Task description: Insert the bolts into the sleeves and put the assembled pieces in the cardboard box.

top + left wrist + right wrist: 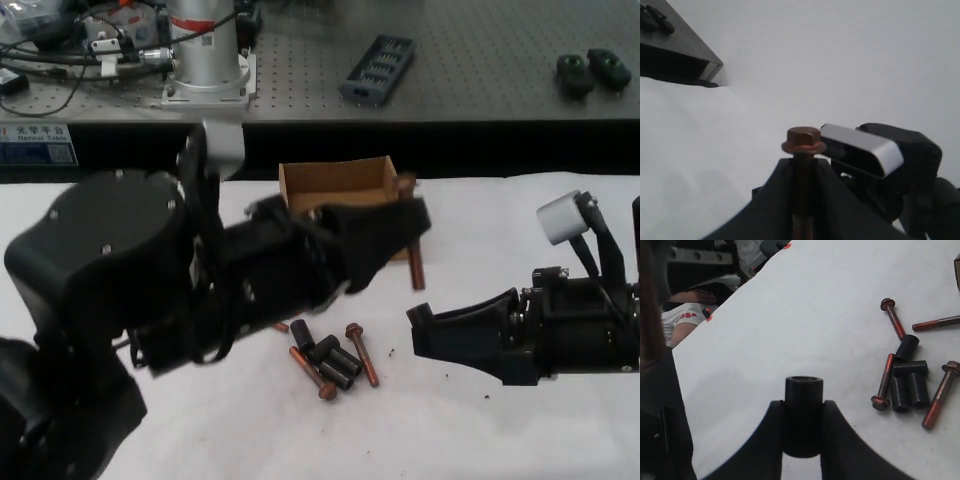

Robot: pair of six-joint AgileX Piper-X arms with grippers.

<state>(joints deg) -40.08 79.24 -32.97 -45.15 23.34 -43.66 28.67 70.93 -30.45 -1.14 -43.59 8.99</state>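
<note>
Firstly, we note the loose stock nearest to us on the white cloth: the loose bolts and the loose sleeves lie together in a small heap, some touching.

We judge these parts to be rigid and light. The copper-coloured bolts are smooth metal and may roll or slip. The black sleeves are short tubes that roll readily when lying down. We advise gripping a bolt on the shank just under the head. Grip a sleeve across its outer wall, leaving the bore clear.

Farther back and to the right, the right gripper is closed narrowly on one sleeve. The sleeve's open bore stands clear of the fingertips.

Farther again, right of centre, the left gripper clamps one bolt by the shank. The flanged head projects beyond the fingertips. In the high view this bolt hangs roughly upright, head up, close to the right gripper.

Farthest, the cardboard box sits on the cloth just left of the held bolt. We cannot tell what it contains.

We judge that bolt and sleeve are not yet mated; alignment of shank and bore comes next.
</note>
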